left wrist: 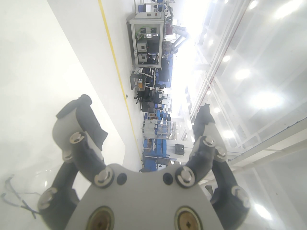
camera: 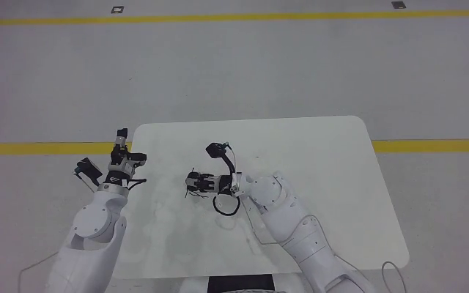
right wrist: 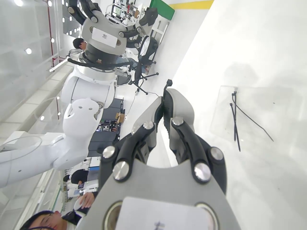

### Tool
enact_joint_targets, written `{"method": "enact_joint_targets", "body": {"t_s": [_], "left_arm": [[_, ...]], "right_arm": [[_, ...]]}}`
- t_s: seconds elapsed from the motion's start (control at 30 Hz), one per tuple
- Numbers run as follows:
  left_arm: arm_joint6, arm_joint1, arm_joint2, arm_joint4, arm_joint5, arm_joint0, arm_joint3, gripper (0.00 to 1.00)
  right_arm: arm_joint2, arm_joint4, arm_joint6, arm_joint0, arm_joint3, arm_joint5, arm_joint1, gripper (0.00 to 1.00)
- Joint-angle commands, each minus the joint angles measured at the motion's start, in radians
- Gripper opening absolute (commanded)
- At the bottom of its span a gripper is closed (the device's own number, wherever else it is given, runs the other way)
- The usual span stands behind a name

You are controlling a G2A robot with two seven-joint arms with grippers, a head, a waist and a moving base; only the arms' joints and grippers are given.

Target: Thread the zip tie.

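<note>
The right gripper (right wrist: 165,94), left of the table's (camera: 315,146) middle, is pinched tight on a zip tie (right wrist: 168,82), whose black end sticks out past the fingertips. Spare ties (right wrist: 236,120) lie crossed on a clear sheet (right wrist: 263,96) nearby on the table. The left gripper (left wrist: 144,104) is spread wide at the table's left edge, well apart.

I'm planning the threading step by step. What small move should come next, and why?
Probably bring the left gripper in toward the right gripper. The left is open and empty out by the table edge. The right is shut with a thin black tip sticking out, possibly a held tie's end. Other zip ties lie loose on the table nearby.
</note>
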Motion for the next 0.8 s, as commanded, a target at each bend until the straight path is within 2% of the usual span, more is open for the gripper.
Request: {"method": "enact_joint_targets", "body": {"t_s": [0.0,0.23,0.37,0.53,0.77], "left_arm": [[0.000,0.000,0.000,0.000,0.000,0.000,0.000,1.00],[-0.018,-0.001,0.015,0.039,0.013,-0.014,0.018,1.00],[-0.110,0.003,0.043,0.090,0.042,-0.022,0.035,1.00],[-0.184,0.005,0.061,0.103,0.076,-0.034,0.044,1.00],[-0.184,0.005,0.061,0.109,0.073,-0.036,0.043,1.00]], "right_arm": [[0.001,0.002,-0.013,-0.004,0.000,0.005,0.000,0.00],[0.034,0.075,-0.084,-0.002,0.010,0.049,0.011,0.00],[0.062,0.127,-0.091,0.016,0.017,0.058,0.020,0.00],[0.071,0.192,-0.074,0.054,0.061,0.037,0.023,0.00],[0.071,0.192,-0.074,0.054,0.061,0.037,0.023,0.00]]}}
